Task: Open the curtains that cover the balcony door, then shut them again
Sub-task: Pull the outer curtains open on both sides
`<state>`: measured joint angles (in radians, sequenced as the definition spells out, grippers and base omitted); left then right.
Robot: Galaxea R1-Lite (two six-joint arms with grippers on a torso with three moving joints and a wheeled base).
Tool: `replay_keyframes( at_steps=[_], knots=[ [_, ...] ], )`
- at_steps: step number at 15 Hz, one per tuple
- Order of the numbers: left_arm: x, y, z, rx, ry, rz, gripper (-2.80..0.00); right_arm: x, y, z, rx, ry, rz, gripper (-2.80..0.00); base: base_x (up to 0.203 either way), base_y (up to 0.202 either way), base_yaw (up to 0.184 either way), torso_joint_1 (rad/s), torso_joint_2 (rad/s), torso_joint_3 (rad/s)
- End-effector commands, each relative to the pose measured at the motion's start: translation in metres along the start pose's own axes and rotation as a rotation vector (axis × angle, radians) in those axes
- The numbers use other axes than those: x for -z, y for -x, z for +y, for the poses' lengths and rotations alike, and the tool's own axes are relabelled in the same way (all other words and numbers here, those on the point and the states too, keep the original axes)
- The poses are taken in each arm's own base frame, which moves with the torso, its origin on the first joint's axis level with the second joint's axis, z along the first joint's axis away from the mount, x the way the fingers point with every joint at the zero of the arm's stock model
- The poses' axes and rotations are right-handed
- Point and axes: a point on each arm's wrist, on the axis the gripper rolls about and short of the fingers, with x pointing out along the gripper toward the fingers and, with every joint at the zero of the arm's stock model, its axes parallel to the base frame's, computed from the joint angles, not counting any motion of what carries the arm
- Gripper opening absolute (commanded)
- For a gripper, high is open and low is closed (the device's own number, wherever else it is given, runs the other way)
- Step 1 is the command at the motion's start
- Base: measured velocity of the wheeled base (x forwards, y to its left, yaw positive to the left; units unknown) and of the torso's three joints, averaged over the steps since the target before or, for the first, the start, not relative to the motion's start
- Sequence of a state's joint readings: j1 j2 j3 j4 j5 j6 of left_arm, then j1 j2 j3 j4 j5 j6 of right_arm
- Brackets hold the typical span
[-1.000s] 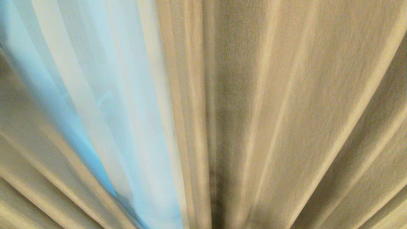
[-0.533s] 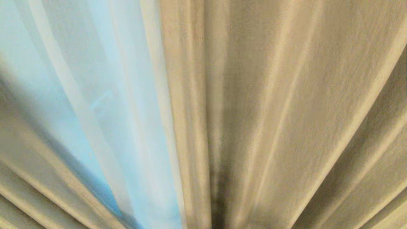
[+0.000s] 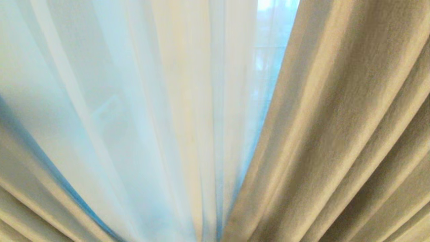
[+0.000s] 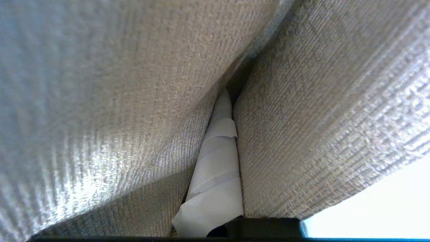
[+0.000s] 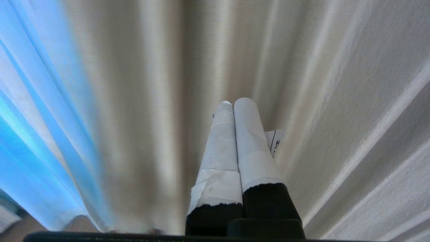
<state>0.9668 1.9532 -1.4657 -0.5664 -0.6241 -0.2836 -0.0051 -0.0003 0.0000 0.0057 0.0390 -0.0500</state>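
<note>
The curtains [image 3: 336, 134] are filling the whole head view, and every edge is cutting them off. The thin, see-through part [image 3: 134, 117] is blurring whatever is behind it, so the balcony door cannot be told. In the left wrist view, thick cloth [image 4: 100, 101] is folding around the left end effector [image 4: 220, 144] and hiding most of it. Only one taped finger [image 4: 218, 174] is peeking out. Neither arm is showing in the head view.
</note>
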Motion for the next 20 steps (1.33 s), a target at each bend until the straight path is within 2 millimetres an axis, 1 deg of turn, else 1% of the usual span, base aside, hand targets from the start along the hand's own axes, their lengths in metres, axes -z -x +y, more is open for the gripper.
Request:
replay_keyframes(
  at_steps=[1, 3, 5, 7, 10, 12, 14, 17, 18, 20],
  knots=[
    [-0.005, 0.001, -0.003, 0.010, -0.011, -0.016, -2.80, 0.000, 0.000, 0.000, -0.001, 0.001, 0.001, -2.80, 0.000, 0.000, 0.000, 0.000, 0.00, 0.000],
    [-0.012, 0.006, -0.009, 0.017, -0.024, -0.033, -2.80, 0.000, 0.000, 0.000, -0.001, 0.001, 0.001, -2.80, 0.000, 0.000, 0.000, 0.000, 0.00, 0.000],
    [-0.025, 0.012, -0.020, 0.031, -0.048, -0.064, -2.80, 0.000, 0.000, 0.000, -0.001, 0.001, 0.001, -2.80, 0.000, 0.000, 0.000, 0.000, 0.00, 0.000],
    [-0.033, 0.016, -0.031, 0.050, -0.065, -0.086, -2.80, 0.000, 0.000, 0.000, -0.001, 0.001, 0.001, -2.80, 0.000, 0.000, 0.000, 0.000, 0.00, 0.000],
    [-0.044, 0.023, -0.039, 0.054, -0.083, -0.112, -2.80, 0.000, 0.000, 0.000, -0.001, 0.001, 0.001, -2.80, 0.000, 0.000, 0.000, 0.000, 0.00, 0.000],
    [-0.044, 0.021, -0.043, 0.074, -0.084, -0.110, -2.80, 0.000, 0.000, 0.000, -0.001, 0.001, 0.001, -2.80, 0.000, 0.000, 0.000, 0.000, 0.00, 0.000],
    [-0.040, 0.013, -0.057, 0.108, -0.078, -0.105, -2.80, 0.000, 0.000, 0.000, -0.001, 0.001, 0.001, -2.80, 0.000, 0.000, 0.000, 0.000, 0.00, 0.000],
    [-0.032, 0.013, -0.058, 0.109, -0.070, -0.093, -2.80, 0.000, 0.000, 0.000, -0.001, 0.001, 0.001, -2.80, 0.000, 0.000, 0.000, 0.000, 0.00, 0.000],
    [-0.029, 0.014, -0.058, 0.109, -0.069, -0.090, 0.00, 0.000, 0.000, 0.000, -0.001, 0.001, 0.001, -2.80, 0.000, 0.000, 0.000, 0.000, 0.00, 0.000],
    [-0.028, 0.015, -0.057, 0.108, -0.072, -0.093, 0.00, 0.000, 0.000, 0.000, -0.001, 0.001, 0.001, -2.80, 0.000, 0.000, 0.000, 0.000, 0.00, 0.000]
  ],
)
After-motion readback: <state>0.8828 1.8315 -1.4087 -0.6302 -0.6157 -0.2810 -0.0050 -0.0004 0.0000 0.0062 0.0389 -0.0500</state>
